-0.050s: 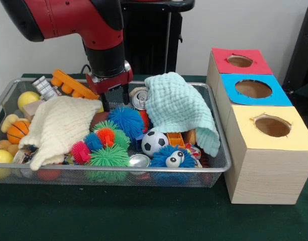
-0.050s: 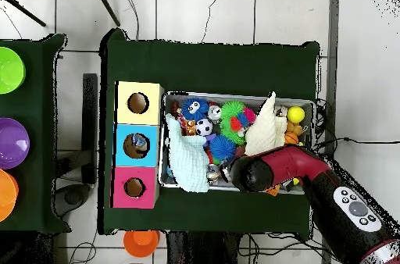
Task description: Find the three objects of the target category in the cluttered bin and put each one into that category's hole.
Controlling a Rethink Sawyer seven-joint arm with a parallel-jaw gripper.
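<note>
Hovering open-jawed, the gripper [image 1: 115, 100] hangs near the bin's [image 1: 220, 150] far rim.

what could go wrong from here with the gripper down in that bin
1. The gripper is open, low over dense clutter; closing here may catch the blue spiky rubber ball or the silver drink can together.
2. The cream cloth and mint green cloth cover part of the wire mesh bin, so targets beneath may be missed.
3. A cloth could snag on the fingers and drag out.
</note>
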